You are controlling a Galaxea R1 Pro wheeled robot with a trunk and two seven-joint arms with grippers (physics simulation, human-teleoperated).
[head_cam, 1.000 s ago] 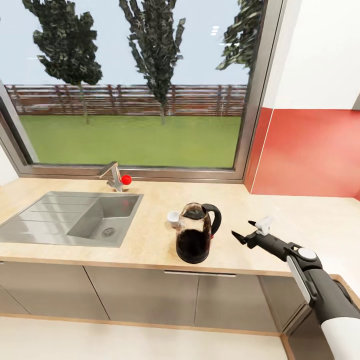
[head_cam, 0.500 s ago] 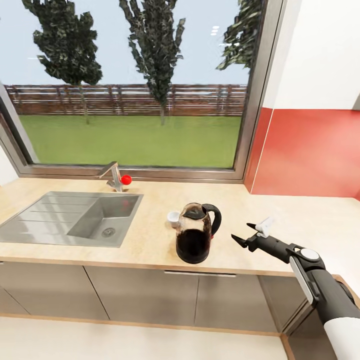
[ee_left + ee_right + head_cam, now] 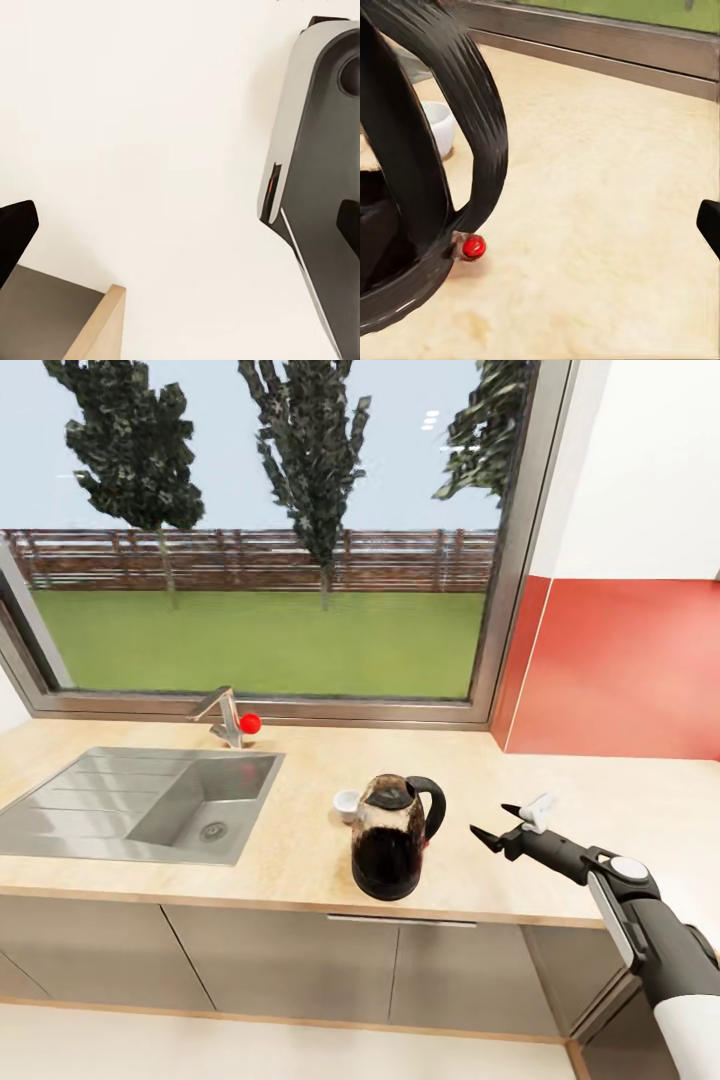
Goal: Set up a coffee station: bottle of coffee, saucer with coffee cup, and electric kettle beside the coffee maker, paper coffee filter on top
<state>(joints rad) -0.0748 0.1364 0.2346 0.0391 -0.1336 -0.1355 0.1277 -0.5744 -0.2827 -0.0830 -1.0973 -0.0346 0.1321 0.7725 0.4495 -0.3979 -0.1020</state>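
Nearest the robot, the right gripper [image 3: 497, 824] is seen in the head view held low over the long light wood-coloured counter [image 3: 300, 860], its two dark fingers [image 3: 484, 838] spread wide with nothing between them, aimed at the rounded clear-glass electric kettle with black base, lid and loop handle [image 3: 392, 849], from which it is a short way apart. In the right wrist view the black loop handle [image 3: 480, 127] looms close, a small red switch [image 3: 473, 246] is seen at its foot, and one dark fingertip [image 3: 710, 225] shows at the frame's edge. The left gripper's state cannot be told: in the left wrist view a dark fingertip [image 3: 15, 236] is seen against pale floor beside a cabinet corner. Just behind the kettle a small plain white coffee cup [image 3: 347, 803] stands on the counter, close to the glass. Farther left lie the inset steel sink [image 3: 140, 800] and, at the window sill, a steel tap with a red knob [image 3: 232, 718]. A grasp of the handle is judged to be in preparation. If the fingers were closed off-centre or driven into the handle, the kettle could be pushed, knocking the cup over, or could tip toward the counter's front edge.
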